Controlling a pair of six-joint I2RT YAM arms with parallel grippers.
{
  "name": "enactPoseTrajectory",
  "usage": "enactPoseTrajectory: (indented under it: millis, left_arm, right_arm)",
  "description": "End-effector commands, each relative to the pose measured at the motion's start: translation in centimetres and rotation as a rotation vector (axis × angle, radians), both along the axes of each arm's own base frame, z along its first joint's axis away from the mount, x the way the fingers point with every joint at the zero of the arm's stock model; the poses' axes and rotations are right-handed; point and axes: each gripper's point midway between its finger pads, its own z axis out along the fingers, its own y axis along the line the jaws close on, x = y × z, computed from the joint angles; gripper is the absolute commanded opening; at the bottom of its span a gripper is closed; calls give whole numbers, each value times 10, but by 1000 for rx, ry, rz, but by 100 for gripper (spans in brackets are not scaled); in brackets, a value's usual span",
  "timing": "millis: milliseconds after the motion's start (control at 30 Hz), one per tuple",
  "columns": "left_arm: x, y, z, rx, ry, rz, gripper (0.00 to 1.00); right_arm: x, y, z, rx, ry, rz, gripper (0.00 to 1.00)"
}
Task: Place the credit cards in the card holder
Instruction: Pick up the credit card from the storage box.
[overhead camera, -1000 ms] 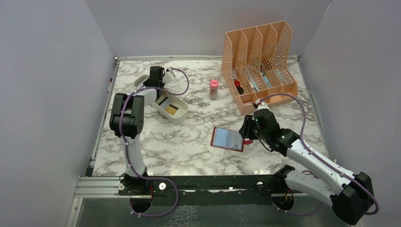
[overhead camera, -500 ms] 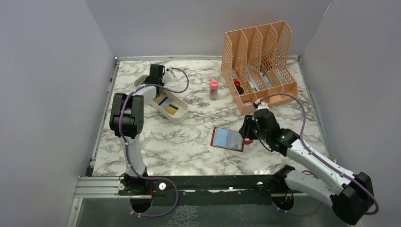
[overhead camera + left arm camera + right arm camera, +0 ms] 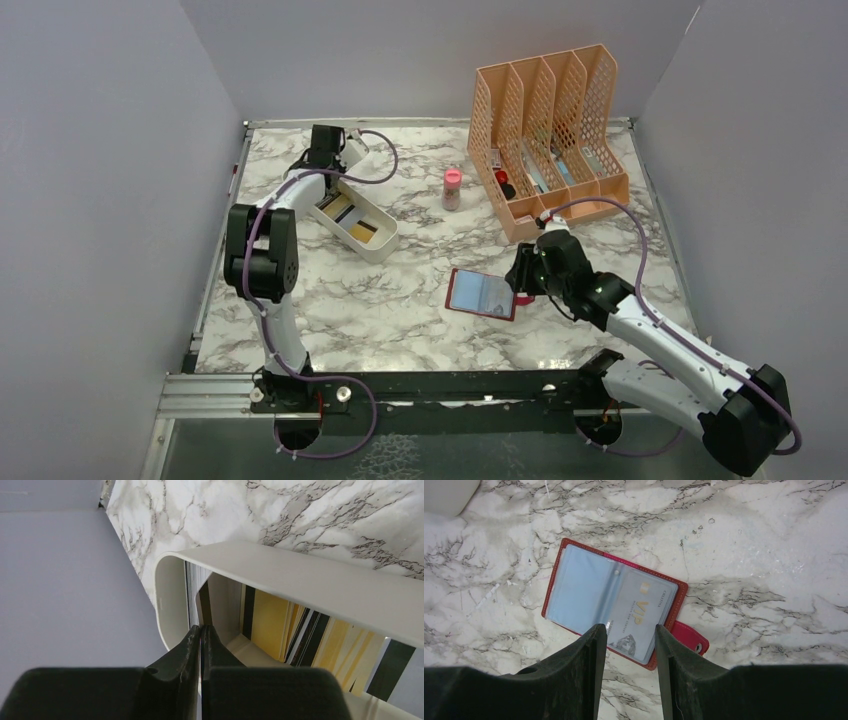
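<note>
Where the table (image 3: 400, 310) runs to its far left corner, my left gripper (image 3: 201, 627) sits over the far end of the white tray (image 3: 300, 575). Its fingers are pinched tight on a thin dark credit card (image 3: 203, 602) seen edge-on. Since a second ago it has risen a little, and the elbow has barely moved. More cards (image 3: 270, 625), yellow and black, stand in the tray, too slanted for me to read any print. Moving right, a pink-capped bottle (image 3: 452, 188) stands alone, where it stood before. Next comes the red card holder (image 3: 579, 587), lying open and flat near the front, unmoved. Its left pocket shows plain blue, and the pale card (image 3: 639, 615) in its right pocket reads "VIP" in gold, under a smaller line I cannot make out. My right gripper (image 3: 626, 635) hangs just above that right page, fingers spread and holding nothing, the arm stretched low and forward from its base exactly as before. Behind it, an orange file rack (image 3: 545, 130) stands at the back right.
</note>
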Motion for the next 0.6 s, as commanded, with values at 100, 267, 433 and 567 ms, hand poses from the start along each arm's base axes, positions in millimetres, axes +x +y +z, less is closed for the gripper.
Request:
enactPoseTrajectory:
  millis: [100, 267, 433, 567]
  left_arm:
    - [-15, 3, 34, -55, -48, 43, 0]
    - [-22, -9, 56, -155, -114, 61, 0]
    - [-29, -43, 101, -386, -216, -15, 0]
    - [-37, -62, 133, -564, -289, -1, 0]
  right_arm:
    - [1, 1, 17, 23, -42, 1, 45]
    - [1, 2, 16, 28, -43, 2, 45]
    - [-2, 2, 16, 41, -26, -1, 45]
    - [-7, 5, 20, 74, -16, 2, 45]
